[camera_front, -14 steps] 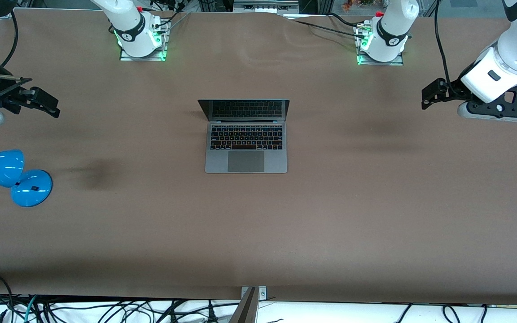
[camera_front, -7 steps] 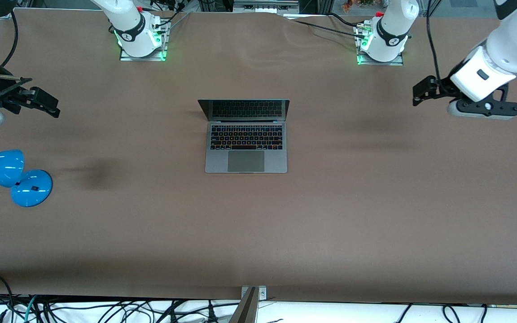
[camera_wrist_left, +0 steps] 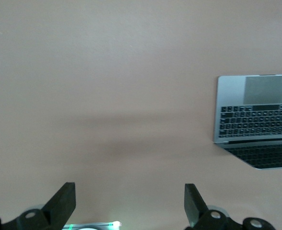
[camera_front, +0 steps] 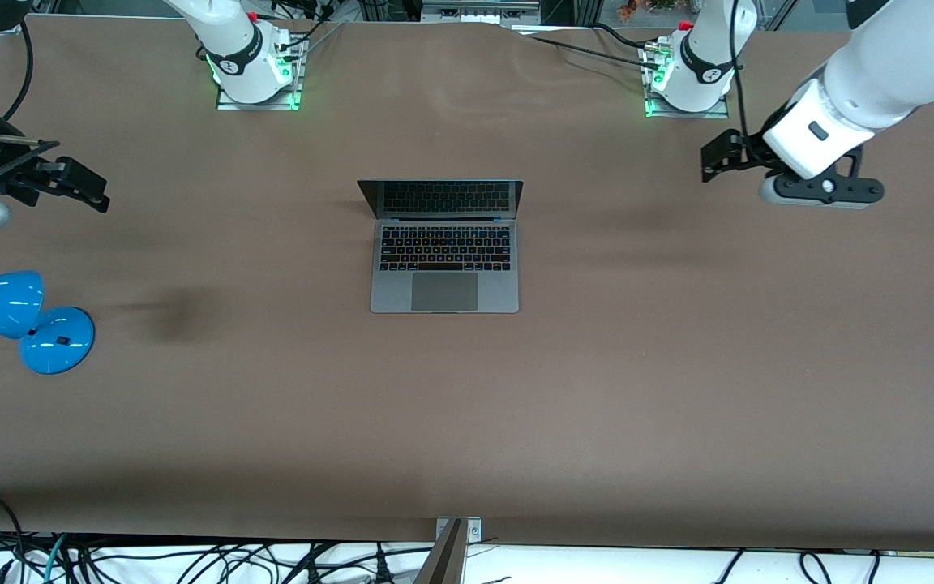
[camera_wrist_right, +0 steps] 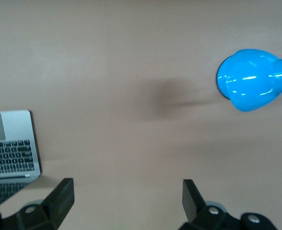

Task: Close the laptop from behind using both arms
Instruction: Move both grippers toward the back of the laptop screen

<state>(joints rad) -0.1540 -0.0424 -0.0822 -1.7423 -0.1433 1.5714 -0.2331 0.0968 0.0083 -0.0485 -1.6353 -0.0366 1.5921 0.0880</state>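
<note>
Left gripper [camera_front: 713, 158] moved toward laptop [camera_front: 444, 247] (lid up), fingers apart; right gripper [camera_front: 82, 188] waits, seemingly apart.

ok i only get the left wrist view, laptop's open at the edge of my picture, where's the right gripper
observer: The right gripper hangs open over the right arm's end of the table, well apart from the laptop.
operator: anything by it
observer: A blue desk lamp sits on the table at that same end.
operator: and where's mine from up top
observer: The left gripper is over bare table toward the left arm's end, near that arm's base, not yet at the laptop.
</note>
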